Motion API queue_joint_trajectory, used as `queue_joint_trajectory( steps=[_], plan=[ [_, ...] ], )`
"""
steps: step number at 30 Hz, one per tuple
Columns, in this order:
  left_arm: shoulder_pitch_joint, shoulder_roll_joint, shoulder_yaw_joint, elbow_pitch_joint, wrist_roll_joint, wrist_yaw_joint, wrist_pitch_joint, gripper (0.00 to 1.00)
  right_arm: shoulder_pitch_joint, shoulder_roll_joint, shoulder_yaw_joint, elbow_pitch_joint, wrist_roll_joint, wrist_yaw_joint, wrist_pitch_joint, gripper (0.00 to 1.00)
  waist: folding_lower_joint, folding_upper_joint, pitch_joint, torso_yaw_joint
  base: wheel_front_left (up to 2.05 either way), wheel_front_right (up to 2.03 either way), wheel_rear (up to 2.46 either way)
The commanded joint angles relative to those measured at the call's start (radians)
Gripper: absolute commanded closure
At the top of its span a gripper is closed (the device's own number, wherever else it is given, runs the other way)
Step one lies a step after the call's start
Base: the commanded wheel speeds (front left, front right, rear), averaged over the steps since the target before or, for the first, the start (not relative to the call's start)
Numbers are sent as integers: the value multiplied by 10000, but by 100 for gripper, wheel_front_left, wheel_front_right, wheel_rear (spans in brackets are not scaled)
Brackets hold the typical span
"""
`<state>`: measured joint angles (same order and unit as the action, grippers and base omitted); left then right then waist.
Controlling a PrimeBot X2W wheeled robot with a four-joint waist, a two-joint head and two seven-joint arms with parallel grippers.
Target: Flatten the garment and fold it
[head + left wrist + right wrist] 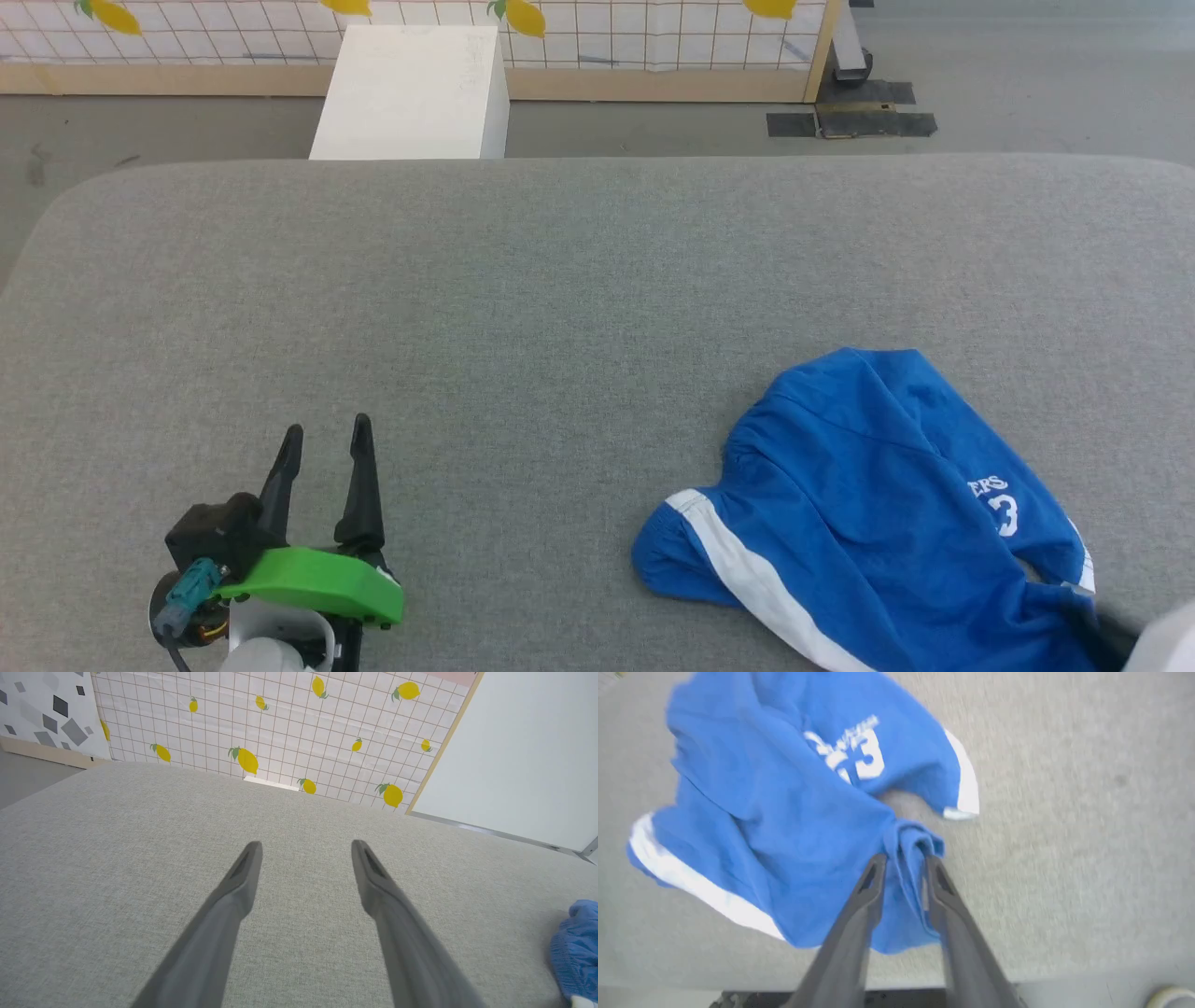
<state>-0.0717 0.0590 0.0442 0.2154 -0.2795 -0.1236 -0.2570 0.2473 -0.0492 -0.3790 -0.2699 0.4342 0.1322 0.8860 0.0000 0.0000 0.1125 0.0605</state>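
Wide grey bench, rounded far corners, open surface from left edge to middle. White box beyond far edge. Crumpled blue shorts at near right, reaching toward near edge, cut off by frame bottom. Low at near left, left fingers spread wide, holding nothing, well apart from shorts. At shorts' near edge, right fingers slightly parted, bunched fold between. View blurred, cannot tell whether pinched or loose. Pale right forearm cropped at corner.
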Motion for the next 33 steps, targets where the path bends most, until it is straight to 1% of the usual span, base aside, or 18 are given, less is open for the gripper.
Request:
queue_joint_trajectory(
  steps=[1,5,8,11,13,19,22,24,25,26,27,29,33],
  plan=[
    [93,-34,-36,35,84,-61,-47,0,-512,-10,8,-143,72,-15,-638,0,0,0,-39,-1,0,0,0],
    [101,-39,-83,77,80,-62,-47,0,-1639,-10,156,-316,-256,-15,-2084,0,0,0,-79,23,0,0,0],
    [106,-43,-147,90,75,-64,-47,0,-2405,-10,935,28,-980,-15,-2225,0,0,0,-63,60,0,0,0],
    [42,-47,-269,97,61,-65,-47,0,-3113,-10,2057,852,-1878,-15,-1562,0,0,0,30,192,0,0,0],
    [-32,-48,-328,85,32,-66,-47,0,-3545,-10,2553,1542,-2820,-15,-939,0,0,0,131,289,0,0,0],
    [-182,1,-397,79,-88,-68,-47,0,-4640,-10,3140,3615,-4652,-15,46,0,0,0,449,657,0,0,0],
    [-208,30,-438,72,-137,-69,-47,0,-4842,-10,3513,4488,-4934,-15,563,0,0,0,560,820,0,0,0],
    [-234,63,-464,76,-173,-69,-47,0,-4965,-10,3716,4982,-4782,-15,1084,0,0,0,648,926,0,0,0],
    [-274,80,-481,85,-203,-69,-47,0,-5130,-10,3796,5102,-4753,-15,1180,58,0,0,700,990,0,0,0],
    [-321,102,-489,88,-231,-69,-47,0,-5379,-10,3820,5142,-4665,-15,1081,96,0,0,755,1049,0,0,0],
    [-353,124,-486,83,-253,-69,-47,0,-5608,-10,3838,5178,-4511,-15,937,100,0,0,792,1085,0,0,0],
    [-427,181,-478,64,-295,-70,-47,0,-6252,-10,3972,5252,-4317,-15,440,100,0,0,884,1155,0,0,0],
    [-563,262,-494,33,-348,-70,-47,0,-7778,-10,4350,5858,-3473,-15,-575,100,0,0,1017,1298,0,0,0]
  ],
)
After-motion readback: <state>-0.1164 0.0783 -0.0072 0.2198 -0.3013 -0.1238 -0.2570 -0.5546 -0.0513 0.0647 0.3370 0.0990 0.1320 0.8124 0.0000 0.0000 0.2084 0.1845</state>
